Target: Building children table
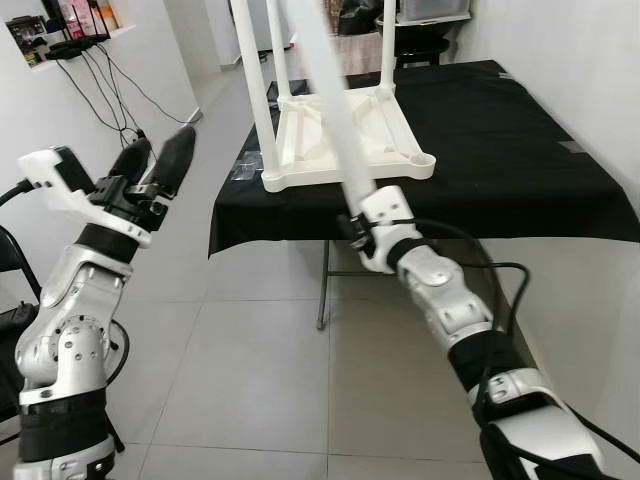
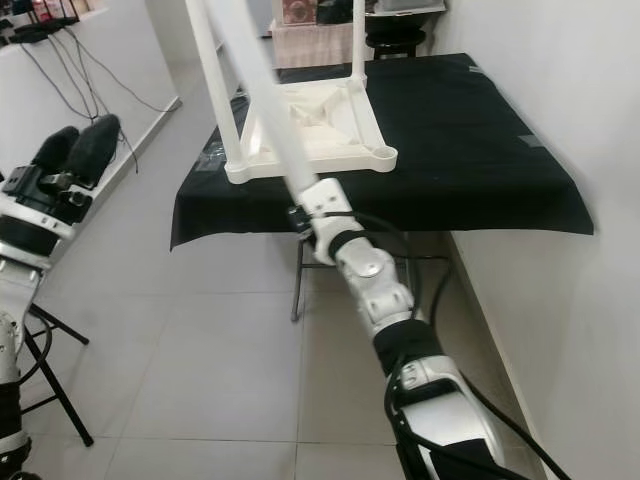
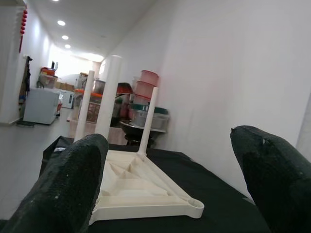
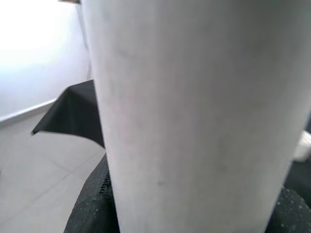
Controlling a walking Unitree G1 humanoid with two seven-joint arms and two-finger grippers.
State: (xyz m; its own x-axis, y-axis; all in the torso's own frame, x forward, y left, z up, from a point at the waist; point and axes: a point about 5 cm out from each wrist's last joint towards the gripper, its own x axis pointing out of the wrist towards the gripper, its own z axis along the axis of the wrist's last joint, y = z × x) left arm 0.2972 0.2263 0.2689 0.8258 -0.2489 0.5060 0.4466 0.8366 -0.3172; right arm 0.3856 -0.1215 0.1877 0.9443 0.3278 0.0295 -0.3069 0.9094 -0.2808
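A white children's table top (image 1: pixel 345 140) lies upside down on a black-covered table (image 1: pixel 500 150). Three white legs stand up from it, one at the near left corner (image 1: pixel 262 90). The near right corner socket (image 1: pixel 421 160) is bare. My right gripper (image 1: pixel 362 212) is shut on a long white table leg (image 1: pixel 328 100), which slants up over the front edge of the table top. In the right wrist view that leg (image 4: pixel 194 116) stands close between the black fingers (image 4: pixel 92 208). My left gripper (image 1: pixel 165 140) is raised at the left, away from the table, open and holding nothing.
A white wall runs along the right side of the black table. To the left is a white counter with dangling black cables (image 1: pixel 100 80). A black folding chair (image 1: pixel 10 260) stands by my left arm. Grey tiled floor (image 1: pixel 250 370) lies in front.
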